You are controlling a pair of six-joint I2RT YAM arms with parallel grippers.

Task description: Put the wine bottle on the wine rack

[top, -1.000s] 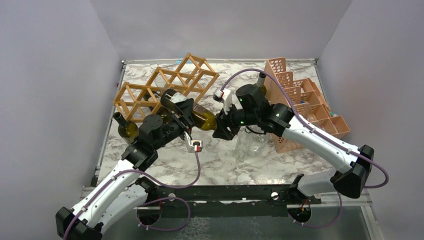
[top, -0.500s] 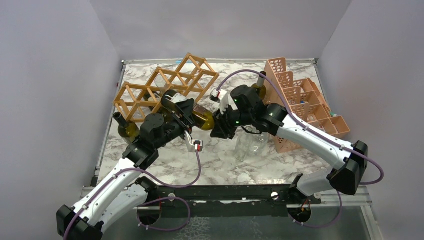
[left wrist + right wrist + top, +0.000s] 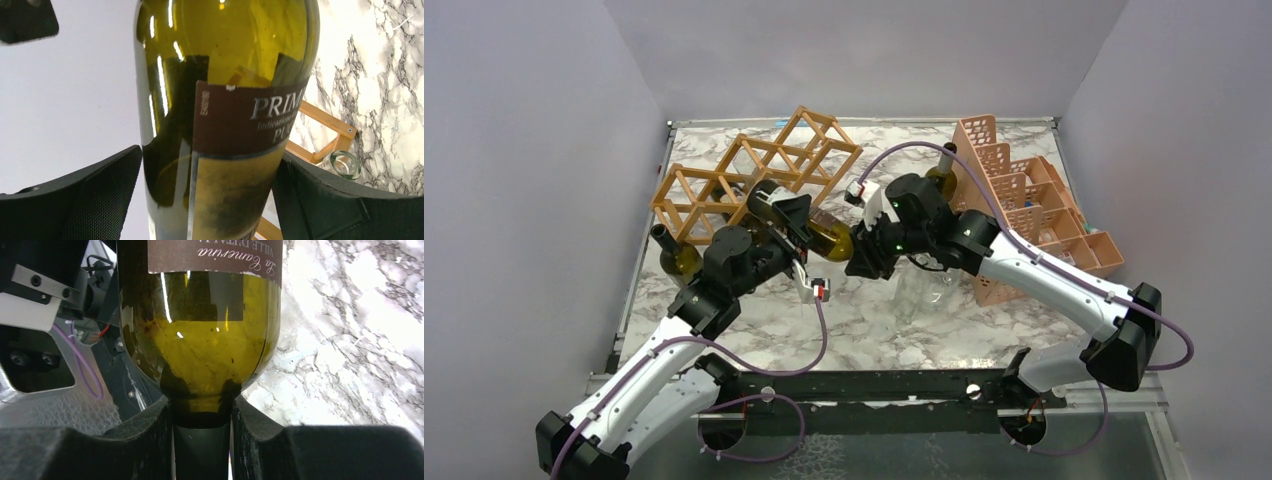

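Found the wine bottle [image 3: 829,237] off the marble table [image 3: 874,320], lying roughly level just in front of the wine rack [image 3: 754,170], base end toward the rack and neck pointing away from it. Could not establish whether the base has entered a cell. Noted the right gripper [image 3: 862,258] on the side of the bottle away from the rack, jaws clamped on the neck just below the shoulder, with both fingers [image 3: 150,440] pressed against the glass in the right wrist view. Noted the left gripper [image 3: 792,228] nearer the rack, at the labelled body, jaws spread wide apart, with its fingers [image 3: 95,195] flanking the body just beside the glass. Confirmed green glass and a brown label in both wrist views. Recorded a second dark bottle [image 3: 679,255] at the rack's near left end. Recorded a clear glass bottle [image 3: 924,285] on the table well to the right of the rack. Recorded a pink plastic crate [image 3: 1034,210] well apart from the rack on the far right, with a green bottle [image 3: 944,170] upright at the crate's rack-facing side.
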